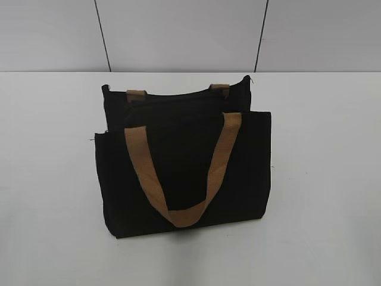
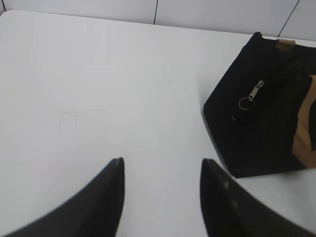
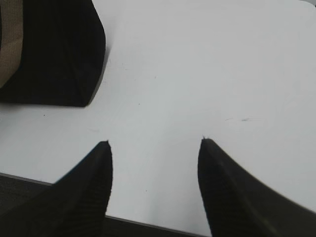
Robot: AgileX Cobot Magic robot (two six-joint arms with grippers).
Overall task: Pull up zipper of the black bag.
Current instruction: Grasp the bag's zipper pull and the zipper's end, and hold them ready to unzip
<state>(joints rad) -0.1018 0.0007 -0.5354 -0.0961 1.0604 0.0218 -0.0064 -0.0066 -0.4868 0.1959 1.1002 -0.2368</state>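
A: Black fingers spread wide on both sides. The left hand (image 2: 162,165) hangs released over bare white bench (image 2: 98,89), nothing between its tips, and the right hand (image 3: 154,143) is just as slack near the bench's front edge.

B: So neither is on the bag?

A: No. The black bag (image 1: 184,173) stands upright mid-bench, off to the right of the left hand and to the left of the right one, apart from both.

B: How should the step go?

A: I'd judge the left hand is better placed: its camera shows the pull tab (image 2: 255,92), a small silver-grey piece with a ring, hanging against the bag's end panel. Pinch that tab squarely, and let the right hand steady the far end so the soft fabric doesn't drag along.

B: And the bag itself?

A: Boxy black cloth, a tan strap (image 1: 178,179) drooping over the front. The zipper (image 1: 178,95) runs along the top; how far it's closed I can't tell.
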